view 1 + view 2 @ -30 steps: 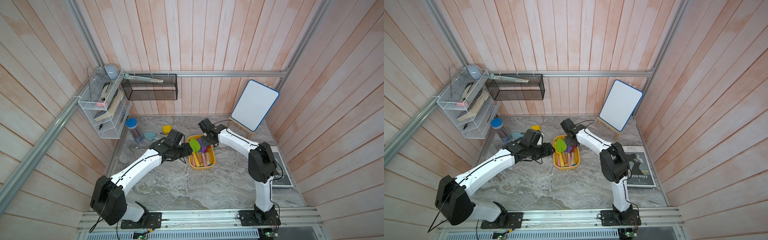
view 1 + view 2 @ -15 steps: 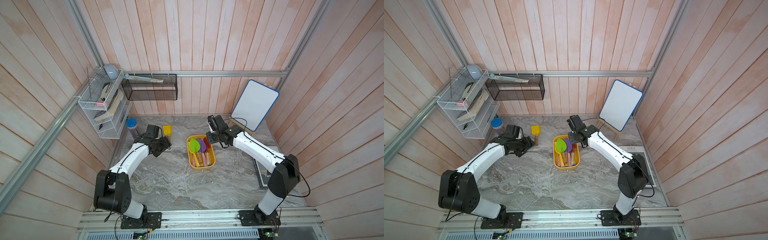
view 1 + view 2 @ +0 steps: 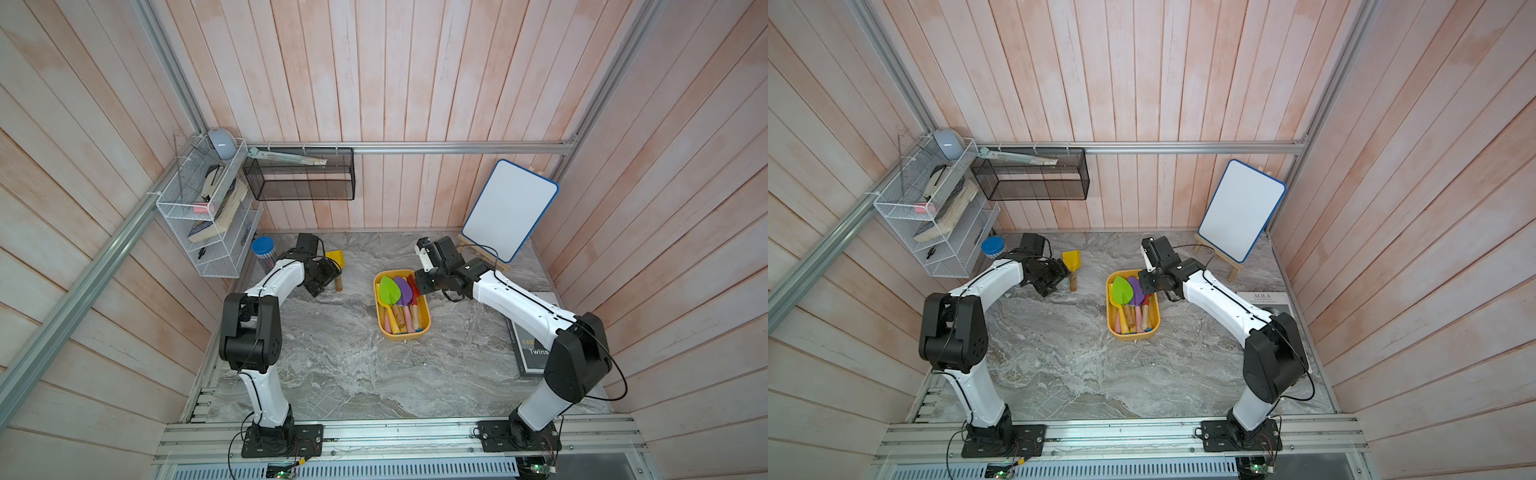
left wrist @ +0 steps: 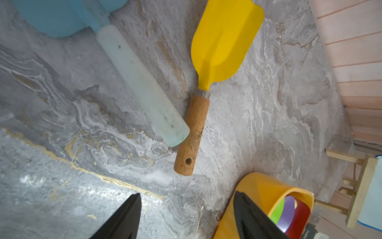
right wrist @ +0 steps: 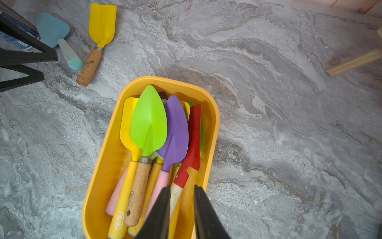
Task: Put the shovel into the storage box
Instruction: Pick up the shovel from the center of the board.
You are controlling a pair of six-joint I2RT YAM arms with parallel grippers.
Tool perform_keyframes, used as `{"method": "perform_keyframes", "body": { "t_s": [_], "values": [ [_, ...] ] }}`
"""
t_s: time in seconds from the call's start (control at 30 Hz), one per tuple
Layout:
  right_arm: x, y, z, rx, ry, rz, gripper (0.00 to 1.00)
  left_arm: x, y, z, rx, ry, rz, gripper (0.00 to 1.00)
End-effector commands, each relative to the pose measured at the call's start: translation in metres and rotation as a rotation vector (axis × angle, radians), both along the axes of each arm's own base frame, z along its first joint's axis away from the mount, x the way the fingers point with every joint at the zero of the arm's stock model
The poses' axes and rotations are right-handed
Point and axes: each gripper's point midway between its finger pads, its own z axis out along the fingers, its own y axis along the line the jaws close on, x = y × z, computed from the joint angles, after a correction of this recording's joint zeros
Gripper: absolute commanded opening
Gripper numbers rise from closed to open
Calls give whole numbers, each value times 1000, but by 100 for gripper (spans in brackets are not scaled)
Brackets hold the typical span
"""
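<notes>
— What do both top views show?
— The yellow shovel (image 3: 336, 258) (image 3: 1071, 262) lies on the desk (image 3: 353, 374). It is not in the box (image 3: 379, 316) (image 3: 1133, 336), but on the left arm's side of it. The left hand (image 3: 326, 272) (image 3: 1054, 274) is just beside the shovel's handle. The right hand (image 3: 419, 284) (image 3: 1148, 284) is over the far end of the box.
— And the left wrist view?
— The left hand (image 4: 187, 194) is spread wide with nothing in it. The yellow shovel (image 4: 219, 47) lies flat on the desk. A blue shovel (image 4: 134, 78) lies beside it. The end of its pale handle touches the yellow one's wooden handle.
— And the right wrist view?
— The right hand (image 5: 182, 187) has its fingers a little apart, pinching nothing. The box (image 5: 215, 115) holds a green shovel (image 5: 148, 124), a purple shovel (image 5: 177, 130) and a red shovel (image 5: 194, 134), with more under them.
</notes>
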Motion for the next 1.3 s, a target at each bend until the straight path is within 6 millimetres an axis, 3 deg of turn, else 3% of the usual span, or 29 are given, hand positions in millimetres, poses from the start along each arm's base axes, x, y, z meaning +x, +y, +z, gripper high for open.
{"method": "perform_keyframes", "body": {
  "t_s": [0.0,0.4,0.7,1.0,1.27],
  "values": [
    [1,3,3,26,-12,31,25,8,11,-11,14,45,52,75],
    [7,-7,-5,58,0,31,25,35,18,-35,27,108,104,74],
    [9,-15,-13,81,13,23,24,26,23,-58,53,161,128,70],
    [8,-19,-14,84,16,17,24,30,27,-60,71,158,148,61],
    [5,-23,-11,93,12,7,24,22,29,-71,76,179,164,53]
  ]
}}
